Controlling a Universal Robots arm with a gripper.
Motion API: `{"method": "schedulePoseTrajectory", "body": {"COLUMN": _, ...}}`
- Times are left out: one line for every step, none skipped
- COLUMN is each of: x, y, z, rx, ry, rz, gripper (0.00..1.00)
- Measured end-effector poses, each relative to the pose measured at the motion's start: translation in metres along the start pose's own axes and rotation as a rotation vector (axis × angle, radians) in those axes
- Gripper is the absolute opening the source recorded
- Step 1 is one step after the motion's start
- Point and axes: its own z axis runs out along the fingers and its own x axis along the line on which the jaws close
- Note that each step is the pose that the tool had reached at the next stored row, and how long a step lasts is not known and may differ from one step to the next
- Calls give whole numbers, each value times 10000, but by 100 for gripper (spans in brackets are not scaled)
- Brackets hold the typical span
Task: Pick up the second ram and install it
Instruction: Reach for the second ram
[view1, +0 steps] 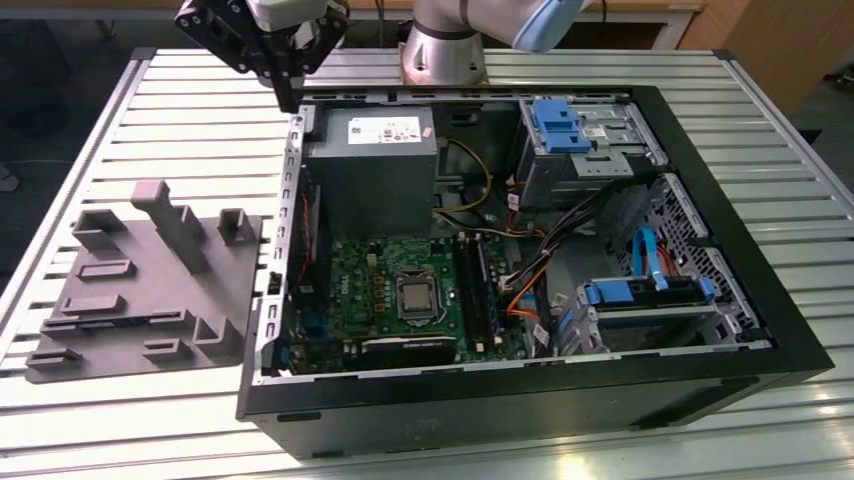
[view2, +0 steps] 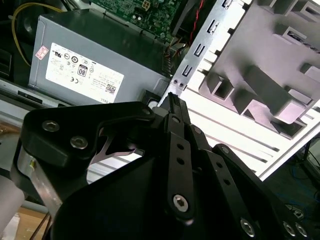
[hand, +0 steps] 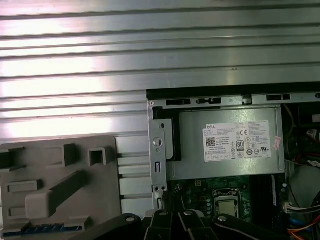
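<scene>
My gripper (view1: 286, 98) hangs above the back left corner of the open computer case (view1: 334, 420), over the case wall beside the power supply (view1: 371, 150). Its fingers meet at a point in the second wrist view (view2: 171, 98), shut with nothing seen between them. In the first wrist view a thin blue-green strip, which looks like the second ram (hand: 44, 229), lies along the grey tray (hand: 60, 170) at the picture's edge, well apart from the gripper. The motherboard (view1: 387, 290) with its long black slots (view1: 473, 290) lies in the case below the power supply.
The grey plastic tray (view1: 140, 300) with upright blocks sits on the slatted metal table (view1: 187, 120) at the exterior view's left of the case. Inside the case are blue drive brackets (view1: 558, 125), orange and blue cables (view1: 527, 290) and a perforated drive cage (view1: 681, 250).
</scene>
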Motion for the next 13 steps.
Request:
{"method": "schedulePoseTrajectory", "body": {"x": 6, "y": -1, "z": 0, "rx": 0, "ry": 0, "rz": 0, "gripper": 11}}
{"method": "schedulePoseTrajectory", "body": {"x": 12, "y": -2, "z": 0, "rx": 0, "ry": 0, "rz": 0, "gripper": 11}}
{"method": "schedulePoseTrajectory", "body": {"x": 20, "y": -3, "z": 0, "rx": 0, "ry": 0, "rz": 0, "gripper": 11}}
{"method": "schedulePoseTrajectory", "body": {"x": 29, "y": -4, "z": -1, "rx": 0, "ry": 0, "rz": 0, "gripper": 11}}
{"method": "schedulePoseTrajectory", "body": {"x": 37, "y": -5, "z": -1, "rx": 0, "ry": 0, "rz": 0, "gripper": 11}}
{"method": "schedulePoseTrajectory", "body": {"x": 46, "y": -6, "z": -1, "rx": 0, "ry": 0, "rz": 0, "gripper": 11}}
{"method": "schedulePoseTrajectory", "body": {"x": 56, "y": -7, "z": -1, "rx": 0, "ry": 0, "rz": 0, "gripper": 11}}
{"method": "schedulePoseTrajectory", "body": {"x": 66, "y": -9, "z": -1, "rx": 0, "ry": 1, "rz": 0, "gripper": 11}}
{"method": "schedulePoseTrajectory", "body": {"x": 75, "y": -10, "z": -1, "rx": 0, "ry": 0, "rz": 0, "gripper": 11}}
{"method": "schedulePoseTrajectory", "body": {"x": 86, "y": -11, "z": -1, "rx": 0, "ry": 0, "rz": 0, "gripper": 11}}
{"method": "schedulePoseTrajectory", "body": {"x": 96, "y": -13, "z": -2, "rx": 0, "ry": 0, "rz": 0, "gripper": 11}}
{"method": "schedulePoseTrajectory", "body": {"x": 106, "y": -14, "z": -2, "rx": 0, "ry": 0, "rz": 0, "gripper": 11}}
{"method": "schedulePoseTrajectory", "body": {"x": 116, "y": -16, "z": -2, "rx": 0, "ry": 0, "rz": 0, "gripper": 11}}
